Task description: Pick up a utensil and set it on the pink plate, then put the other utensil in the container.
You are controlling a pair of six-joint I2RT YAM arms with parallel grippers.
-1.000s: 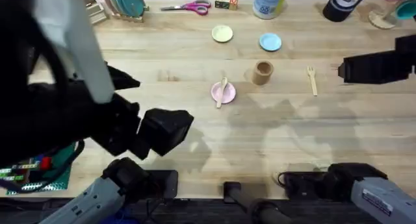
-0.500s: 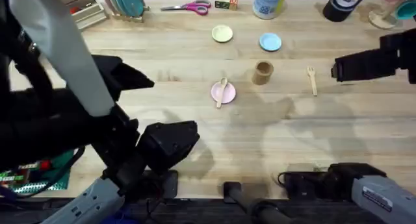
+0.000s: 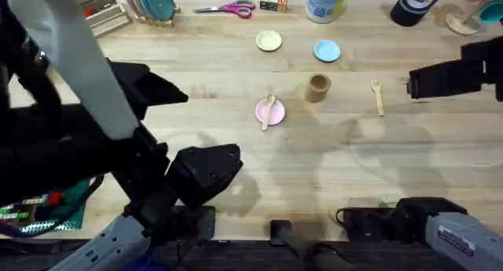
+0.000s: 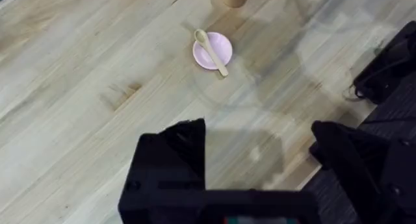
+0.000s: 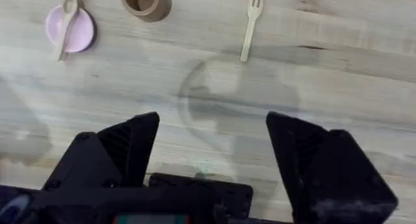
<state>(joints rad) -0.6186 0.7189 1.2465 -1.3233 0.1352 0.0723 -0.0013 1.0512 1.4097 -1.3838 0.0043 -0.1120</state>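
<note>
— Fork (image 3: 378,97) next, then? Where from the grippers?

— Left to right along the surface: first the left gripper (image 4: 260,162), over the near left part, spread wide, holding nothing. Well apart from the fork, so poorly placed for it.

— And mid-surface?

— Pink plate (image 4: 222,45), small, round, flat and smooth, with the spoon (image 4: 212,54) lying across it, oval bowl toward the far edge, handle tip overhanging the rim toward the near edge. Looks done. Just to the right and a little farther back, the cup (image 3: 317,87): tan, matte, cylindrical, upright, mouth open and seemingly empty.

— Then the fork?

— Right of the cup, apart from it, flat on the bare wood. Pale, thin, flat-handled; short tines toward the far edge, long axis running far edge to near edge, slightly slanted.

— Nearer arm?

— Right gripper (image 5: 214,146), by the right edge, also wide open and empty. Fork between it and the cup, so likely a short reach leftward. Probably best closing across the narrow handle; thin and flat against the grain, so perhaps tricky to lift.
</note>
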